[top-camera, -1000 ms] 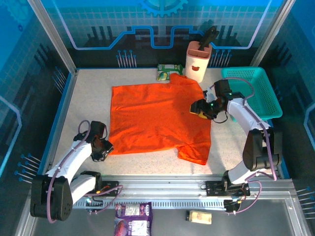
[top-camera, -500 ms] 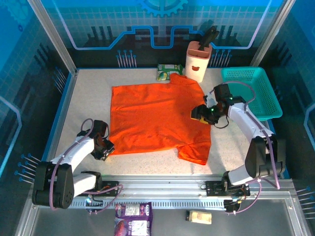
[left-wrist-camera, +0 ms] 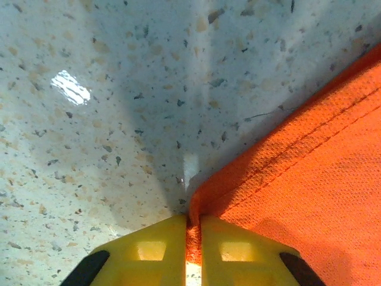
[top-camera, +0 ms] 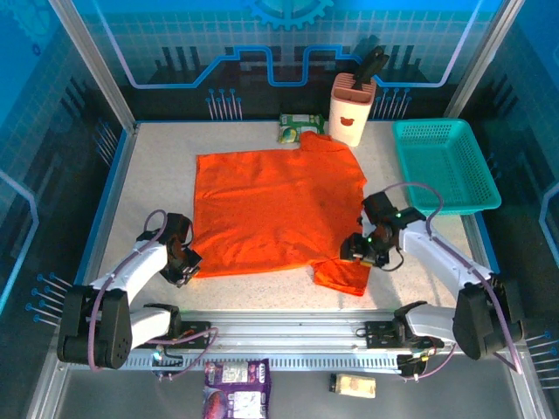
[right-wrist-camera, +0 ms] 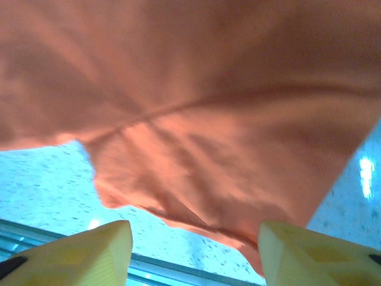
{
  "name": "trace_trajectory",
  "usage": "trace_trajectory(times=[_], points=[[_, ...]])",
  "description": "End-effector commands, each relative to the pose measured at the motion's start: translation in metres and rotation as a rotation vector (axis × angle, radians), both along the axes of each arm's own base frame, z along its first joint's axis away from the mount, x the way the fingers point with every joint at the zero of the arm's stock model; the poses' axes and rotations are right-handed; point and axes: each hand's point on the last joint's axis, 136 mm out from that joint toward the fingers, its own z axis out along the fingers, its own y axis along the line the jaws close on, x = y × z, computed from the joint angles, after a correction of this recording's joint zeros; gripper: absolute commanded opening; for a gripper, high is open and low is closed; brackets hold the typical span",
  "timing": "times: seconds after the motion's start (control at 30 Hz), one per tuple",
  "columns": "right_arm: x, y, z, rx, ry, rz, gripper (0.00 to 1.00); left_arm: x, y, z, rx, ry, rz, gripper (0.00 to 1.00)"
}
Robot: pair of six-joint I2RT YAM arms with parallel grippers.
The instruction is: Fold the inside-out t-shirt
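Observation:
The inside-out t-shirt (top-camera: 271, 209), bright orange, lies spread flat on the speckled table (top-camera: 157, 175). My left gripper (top-camera: 185, 266) sits at its near left corner. In the left wrist view that gripper (left-wrist-camera: 191, 238) has its yellow fingers (left-wrist-camera: 149, 250) pinched shut on a fold of the t-shirt's (left-wrist-camera: 309, 155) hemmed corner. My right gripper (top-camera: 362, 249) hovers over the near right part of the shirt, by the sleeve that juts toward the front. In the right wrist view the gripper (right-wrist-camera: 196, 253) stands open, fingertips (right-wrist-camera: 89, 250) wide apart, with the blurred orange cloth (right-wrist-camera: 196, 107) just ahead of them.
A teal mesh basket (top-camera: 445, 166) stands at the right. A white and pink holder (top-camera: 352, 109) with a black tool and a green packet (top-camera: 293, 128) sit at the back edge. A metal rail (top-camera: 288, 327) runs along the front, with a purple packet (top-camera: 237, 388) beyond it.
My right gripper moved from the shirt's right edge toward the front, to the near right sleeve. The left jaws closed on the corner. The shirt shifted slightly.

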Motion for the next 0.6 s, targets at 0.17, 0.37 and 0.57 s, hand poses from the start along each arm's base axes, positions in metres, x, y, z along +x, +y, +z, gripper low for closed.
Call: trace_trajectory(times=[0.17,0.37,0.57], points=[[-0.052,-0.008,-0.038,-0.089,0.144,-0.200,0.50,0.016,-0.007,0.009,-0.030,-0.057,-0.040,0.09],[-0.062,-0.019,-0.042,-0.172,0.149,-0.253,0.45,0.018,-0.007,0.013,-0.029,-0.065,-0.042,0.09],[-0.066,-0.022,-0.043,-0.198,0.145,-0.306,0.41,0.019,-0.008,0.015,-0.035,-0.074,-0.045,0.08]])
